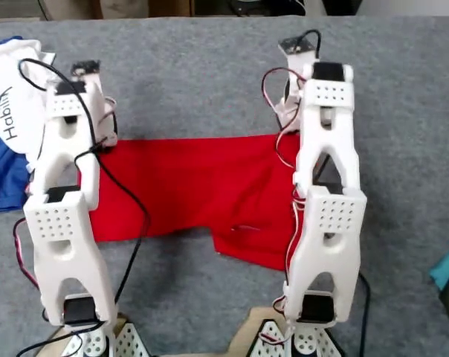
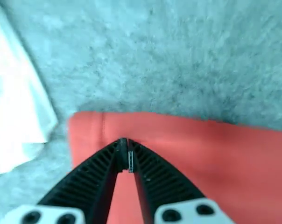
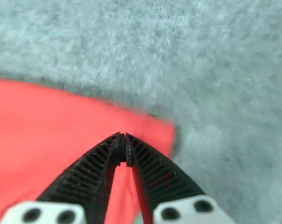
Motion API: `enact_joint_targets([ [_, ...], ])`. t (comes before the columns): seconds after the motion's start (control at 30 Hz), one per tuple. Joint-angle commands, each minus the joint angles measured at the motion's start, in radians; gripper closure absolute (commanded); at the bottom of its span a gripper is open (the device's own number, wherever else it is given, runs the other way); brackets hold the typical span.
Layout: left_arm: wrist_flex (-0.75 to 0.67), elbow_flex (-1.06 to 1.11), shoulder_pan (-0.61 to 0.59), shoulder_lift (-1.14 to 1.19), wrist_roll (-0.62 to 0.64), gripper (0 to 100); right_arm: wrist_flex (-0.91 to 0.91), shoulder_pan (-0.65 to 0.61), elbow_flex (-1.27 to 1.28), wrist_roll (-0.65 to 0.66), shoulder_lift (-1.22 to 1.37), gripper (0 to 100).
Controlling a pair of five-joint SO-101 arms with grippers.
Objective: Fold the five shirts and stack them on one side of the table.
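Although closed tip to tip, the left fingers [image 2: 123, 145] rest at the far corner of the red shirt [image 1: 187, 186]; pinched cloth cannot be confirmed. The shirt, a smooth flat band on the desk [image 1: 210, 82], runs lengthwise to the right fingers [image 3: 122, 140], equally closed at its opposite corner.

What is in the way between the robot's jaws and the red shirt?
Nothing visible. The left gripper and right gripper sit with closed jaws right over the red shirt, at its far corners.
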Motion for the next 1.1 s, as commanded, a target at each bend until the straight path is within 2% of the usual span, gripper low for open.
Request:
enact_joint_targets([
  [0.0, 0.086, -0.137, -0.012, -0.019, 0.002, 98, 0.143, -0.039, -0.125, 0.051, -0.010, 99.3],
  [0.2, 0.204, -0.212, -0.014, -0.022, -0.002, 98, 0.140, -0.084, -0.030, 0.077, -0.108, 99.3],
  [0.37, 0.287, -0.219, -0.014, -0.022, -0.061, 98, 0.135, -0.193, 0.341, 0.126, -0.343, 99.1],
  [0.5, 0.299, -0.203, -0.021, -0.042, -0.089, 98, 0.095, -0.282, 0.633, 0.133, -0.532, 99.0],
  [0.67, 0.281, -0.043, -0.023, -0.191, -0.112, 98, -0.021, -0.366, 0.912, 0.278, -0.691, 99.0],
  [0.77, 0.209, 0.160, -0.023, -0.332, -0.112, 98, -0.124, -0.377, 1.018, 0.351, -0.714, 99.1],
  [0.87, 0.081, 0.450, -0.021, -0.509, -0.112, 98, -0.241, -0.374, 1.096, 0.367, -0.711, 99.2],
  [1.07, -0.331, 1.094, 0.040, -0.877, -0.095, 98, -0.348, -0.380, 1.145, 0.364, -0.642, 99.1],
])
